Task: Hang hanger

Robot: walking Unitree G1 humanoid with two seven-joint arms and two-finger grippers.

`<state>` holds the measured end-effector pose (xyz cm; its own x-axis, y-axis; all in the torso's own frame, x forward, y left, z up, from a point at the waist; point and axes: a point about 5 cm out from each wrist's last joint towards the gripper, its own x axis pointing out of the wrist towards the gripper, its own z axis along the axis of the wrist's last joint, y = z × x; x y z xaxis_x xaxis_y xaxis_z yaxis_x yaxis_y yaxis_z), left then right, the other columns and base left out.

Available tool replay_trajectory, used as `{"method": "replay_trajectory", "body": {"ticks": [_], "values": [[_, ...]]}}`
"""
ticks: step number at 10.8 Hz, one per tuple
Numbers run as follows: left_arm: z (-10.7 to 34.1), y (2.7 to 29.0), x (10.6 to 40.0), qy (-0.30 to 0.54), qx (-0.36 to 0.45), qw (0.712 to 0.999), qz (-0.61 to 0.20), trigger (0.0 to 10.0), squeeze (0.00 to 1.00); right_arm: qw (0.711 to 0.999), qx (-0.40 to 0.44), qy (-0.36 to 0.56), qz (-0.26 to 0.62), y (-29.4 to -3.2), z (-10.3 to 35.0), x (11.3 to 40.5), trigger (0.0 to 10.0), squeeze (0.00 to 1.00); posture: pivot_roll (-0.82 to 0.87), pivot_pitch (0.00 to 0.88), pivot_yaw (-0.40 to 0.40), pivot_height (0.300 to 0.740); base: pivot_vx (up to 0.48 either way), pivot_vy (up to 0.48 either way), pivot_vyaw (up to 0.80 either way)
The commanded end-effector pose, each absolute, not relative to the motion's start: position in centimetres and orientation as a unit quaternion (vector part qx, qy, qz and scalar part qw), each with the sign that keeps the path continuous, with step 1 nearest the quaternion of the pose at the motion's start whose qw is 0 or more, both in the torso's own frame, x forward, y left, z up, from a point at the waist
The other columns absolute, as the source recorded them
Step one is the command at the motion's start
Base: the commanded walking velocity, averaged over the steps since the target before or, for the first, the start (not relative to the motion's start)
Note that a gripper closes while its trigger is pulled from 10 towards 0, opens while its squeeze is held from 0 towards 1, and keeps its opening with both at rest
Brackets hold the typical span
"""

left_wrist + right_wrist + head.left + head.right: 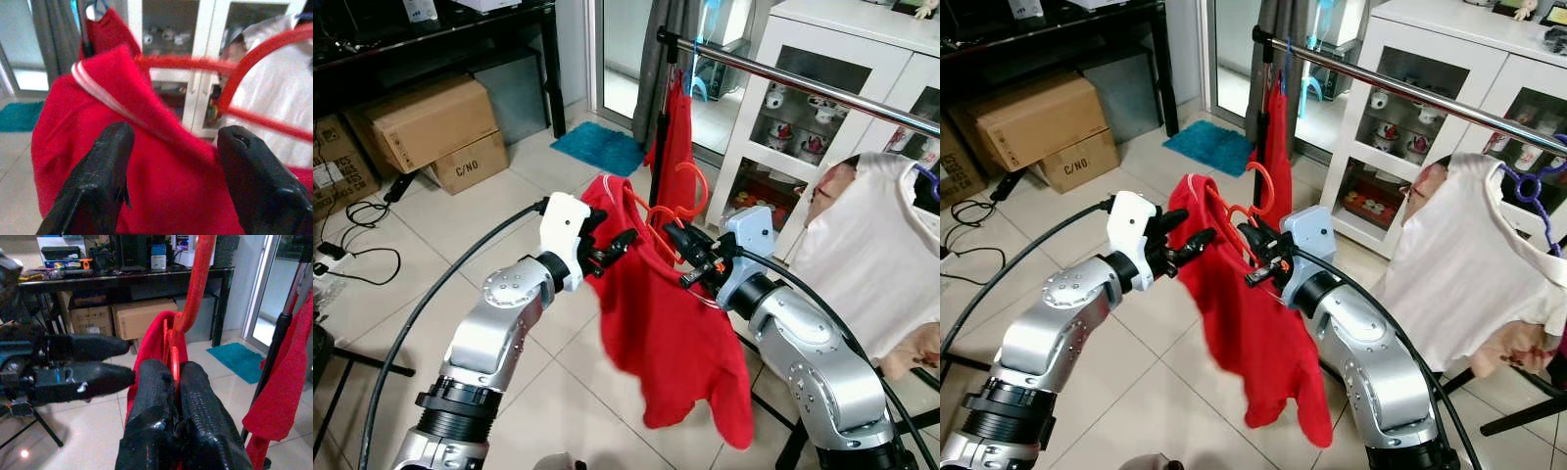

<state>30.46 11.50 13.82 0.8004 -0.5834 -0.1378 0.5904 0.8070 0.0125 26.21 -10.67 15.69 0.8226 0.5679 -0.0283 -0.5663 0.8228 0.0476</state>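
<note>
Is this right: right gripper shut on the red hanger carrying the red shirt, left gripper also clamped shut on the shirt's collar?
Not quite. The left gripper is open: the left wrist view shows its fingers spread apart at the red shirt, not clamped. The rest holds: the right gripper is shut on the red hanger carrying the shirt.

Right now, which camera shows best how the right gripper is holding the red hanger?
The right wrist view: the right gripper is shut on the red hanger at its neck. The eye views show it smaller; the left wrist view shows hanger bars only.
</note>
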Motion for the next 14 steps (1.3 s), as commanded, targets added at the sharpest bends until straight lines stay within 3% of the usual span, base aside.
{"method": "replay_trajectory", "body": {"ticks": [1,2,3,4,5,6,7,8,14], "values": [[13.7,11.8,30.9,0.073,0.037,0.954,-0.29,10.0,0.0,0.95,0.019,-0.025,0.31,-10.3,17.4,26.1,0.0,0.0,-0.03,0.0,0.003,0.74,0.0,0.0,0.0],[13.4,12.3,31.5,0.08,0.031,0.958,-0.272,8.9,0.0,0.949,0.019,-0.028,0.314,-10.3,17.5,26.1,0.0,0.0,-0.03,0.0,-0.003,0.74,0.0,0.0,0.0],[13.3,12.2,31.7,0.08,0.024,0.958,-0.274,4.9,0.0,0.948,0.018,-0.03,0.317,-10.3,17.6,26.2,0.0,0.0,-0.03,0.0,-0.005,0.74,0.0,0.0,0.0],[13.2,11.9,31.9,0.082,0.02,0.956,-0.281,1.6,0.0,0.947,0.017,-0.031,0.319,-10.3,17.7,26.3,0.0,0.0,-0.03,0.0,-0.006,0.74,0.0,0.0,0.0],[13.2,11.5,31.9,0.081,0.014,0.953,-0.291,0.0,0.0,0.947,0.016,-0.032,0.319,-10.3,17.8,26.3,0.0,0.0,-0.04,0.0,-0.006,0.74,0.0,0.0,0.0],[13.1,11.2,31.8,0.083,0.012,0.95,-0.3,0.0,0.0,0.947,0.015,-0.033,0.319,-10.2,17.8,26.4,0.0,0.0,-0.04,0.0,-0.005,0.74,0.0,0.0,0.0],[13.2,10.6,31.5,0.074,0.013,0.942,-0.328,1.8,0.0,0.947,0.015,-0.034,0.32,-10.2,17.8,26.3,0.0,0.0,-0.03,0.0,-0.008,0.74,0.0,0.0,0.0],[13.4,10.3,31.2,0.065,0.012,0.937,-0.342,10.0,0.0,0.946,0.016,-0.035,0.321,-10.2,17.9,26.3,0.0,0.0,-0.03,0.0,-0.008,0.74,0.0,0.0,0.0],[14.2,9.7,31.1,0.033,-0.007,0.932,-0.36,10.0,0.0,0.941,0.018,-0.042,0.336,-9.8,18.1,26.1,0.0,0.0,-0.04,0.0,-0.006,0.74,0.0,0.0,0.0]]}}
